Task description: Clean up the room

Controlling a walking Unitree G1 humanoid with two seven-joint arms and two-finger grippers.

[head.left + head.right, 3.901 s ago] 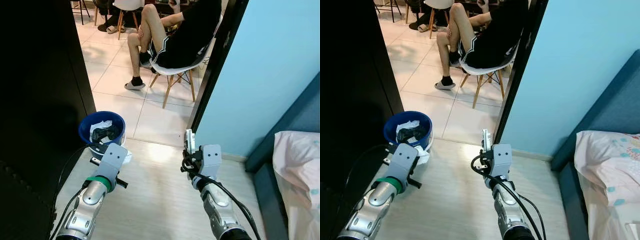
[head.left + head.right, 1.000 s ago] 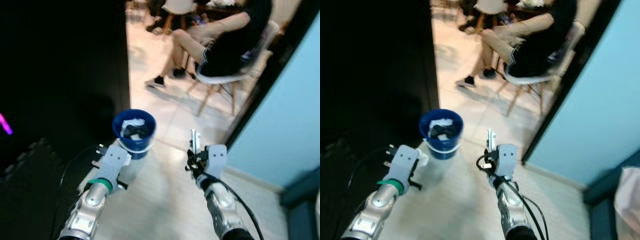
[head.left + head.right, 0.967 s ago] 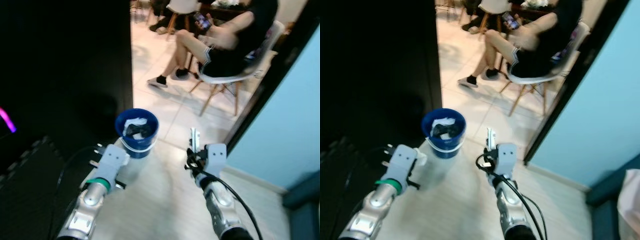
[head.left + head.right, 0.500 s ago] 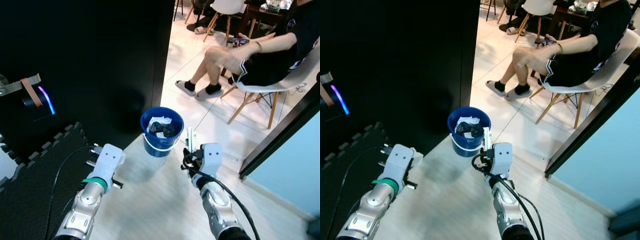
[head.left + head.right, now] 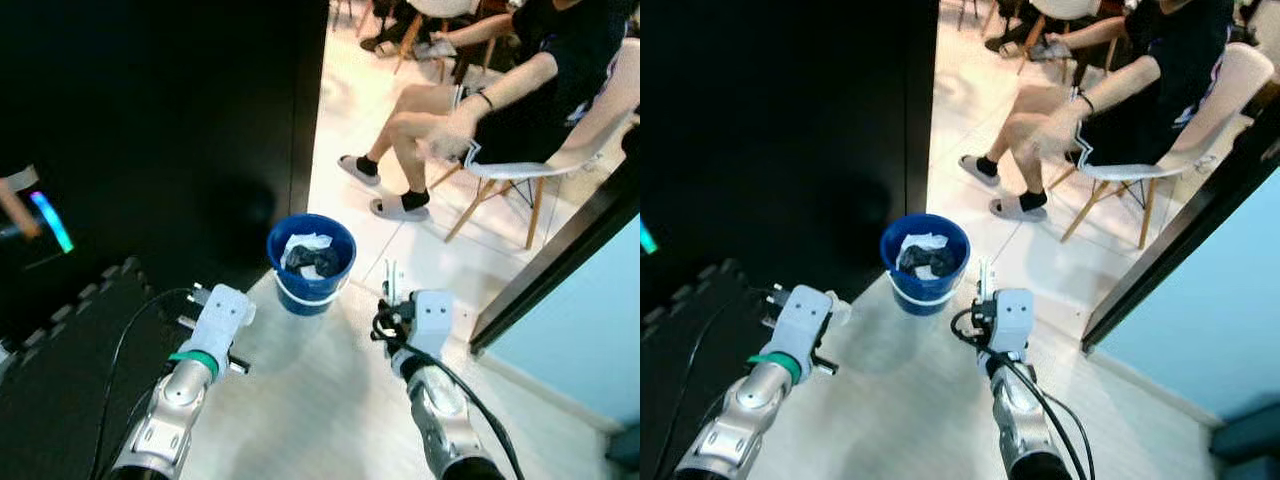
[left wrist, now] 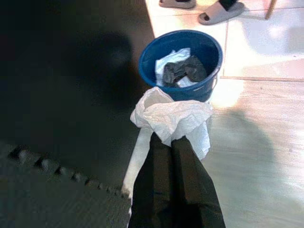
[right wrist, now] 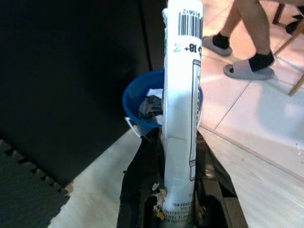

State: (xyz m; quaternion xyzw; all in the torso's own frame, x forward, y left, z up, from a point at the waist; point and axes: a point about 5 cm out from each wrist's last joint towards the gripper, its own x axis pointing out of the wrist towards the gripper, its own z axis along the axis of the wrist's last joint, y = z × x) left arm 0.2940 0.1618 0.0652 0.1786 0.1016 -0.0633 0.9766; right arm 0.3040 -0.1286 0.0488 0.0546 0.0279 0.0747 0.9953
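Left eye view: the blue bin (image 5: pixel 311 262) stands on the pale floor (image 5: pixel 300 410) at the doorway, ahead of and between the 2 arms, with crumpled white and dark waste already inside it. Compared with the frames 3.9 s ago, the whole picture has shifted: the bed has all but left the right side, the blue wall now shows only at the lower right, and the dark foam mat (image 5: pixel 60 370) and black wall now occupy the left. This is camera motion as the robot turns toward the bin, not motion of the bin. Between 0.5 s ago and now the framing changes only slightly, which suggests the turn is nearly complete.

Left gripper (image 6: pixel 167 142): closed on a crumpled white tissue (image 6: pixel 174 118). In the left wrist view the tissue hangs just short of the bin rim, not yet over the opening.

Right gripper (image 7: pixel 164 137): closed on a flat white packet (image 7: pixel 180 95) printed with a barcode, held upright. In the right wrist view the bin lies directly behind the packet, near but not beneath it.

A seated person (image 5: pixel 480 110) occupies a white chair (image 5: pixel 590 130) on the tiled floor beyond the bin, feet well apart from it.

Task implication: both items are in hand and the bin is now within frontal reach. The judged next step is to extend each gripper over the bin opening and release. The tissue is the closer of the 2 items. Risk: releasing short of the rim drops waste onto the floor.
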